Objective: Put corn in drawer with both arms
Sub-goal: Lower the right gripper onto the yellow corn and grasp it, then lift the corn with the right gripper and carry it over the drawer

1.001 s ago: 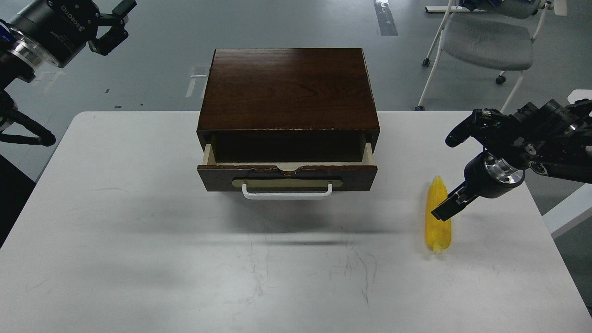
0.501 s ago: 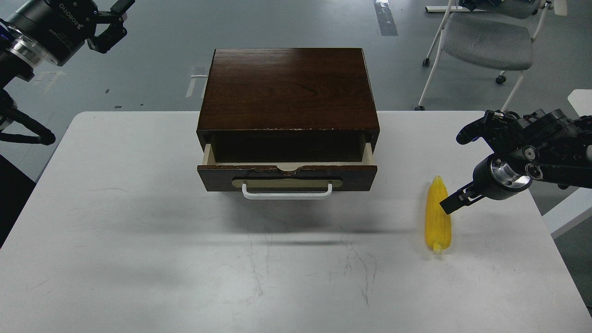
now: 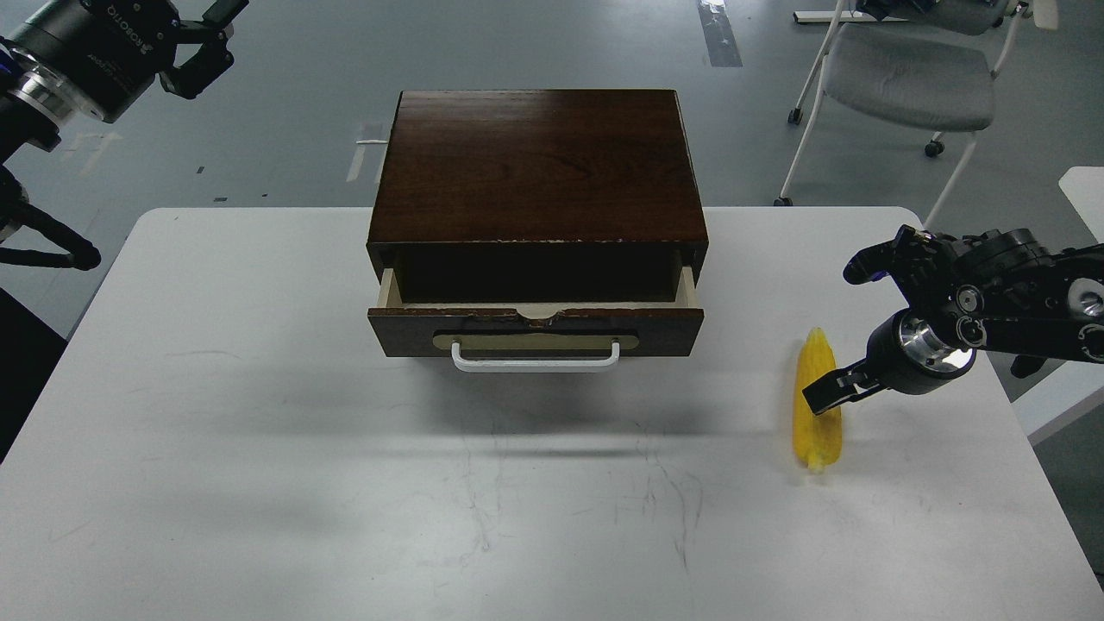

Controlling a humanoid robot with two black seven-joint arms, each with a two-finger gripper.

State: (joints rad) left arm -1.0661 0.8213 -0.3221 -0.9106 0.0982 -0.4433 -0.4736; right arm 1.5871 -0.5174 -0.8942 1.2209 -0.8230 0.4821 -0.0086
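Observation:
The yellow corn (image 3: pixel 817 418) lies lengthwise on the white table (image 3: pixel 259 448), right of the box, tip pointing away from me. The drawer (image 3: pixel 535 332) of the dark brown box (image 3: pixel 535 164) is pulled partly out, with its white handle (image 3: pixel 535 360) facing me; its inside is dark. My right gripper (image 3: pixel 825 394) comes in from the right with its dark fingertip over the corn's right side at mid-length; its fingers cannot be told apart. My left gripper (image 3: pixel 207 39) hangs open and empty high at the far left, well away from the box.
A grey wheeled chair (image 3: pixel 906 82) stands behind the table at the right. The table's right edge runs close past the corn and my right arm (image 3: pixel 1009 297). A white surface (image 3: pixel 1082 185) sits off the table's far right.
My right gripper drew back right and up half a second ago, then came back left and down over the corn. The corn has not moved. My left arm stayed still.

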